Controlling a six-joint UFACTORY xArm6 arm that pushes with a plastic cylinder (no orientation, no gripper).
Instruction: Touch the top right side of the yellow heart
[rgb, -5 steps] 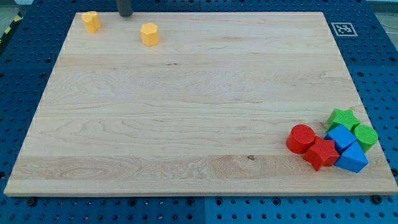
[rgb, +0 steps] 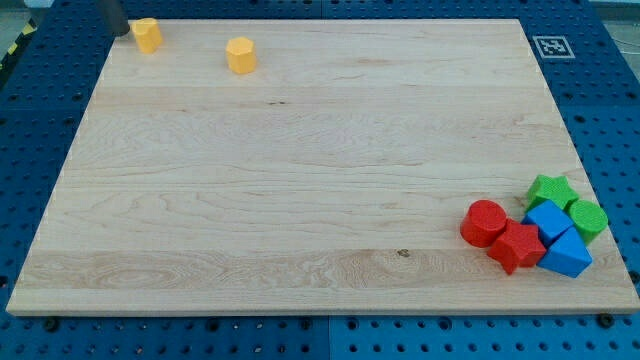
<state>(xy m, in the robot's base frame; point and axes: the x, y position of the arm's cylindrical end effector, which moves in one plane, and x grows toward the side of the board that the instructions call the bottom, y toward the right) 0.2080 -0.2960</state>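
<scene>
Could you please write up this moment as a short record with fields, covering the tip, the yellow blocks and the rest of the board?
tip: my tip at the view's top left corner, just left of the yellow heart, close beside it; contact cannot be told
yellow heart: near the top left corner of the board
yellow block: right of the heart, apart from it
cluster: red cylinder, red block, two blue blocks, green star, green block, bottom right

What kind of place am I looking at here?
Probably a robotics lab test bench: a wooden board sits on a blue perforated table, beside a printed square marker, and holds small coloured blocks such as a red cylinder.
</scene>
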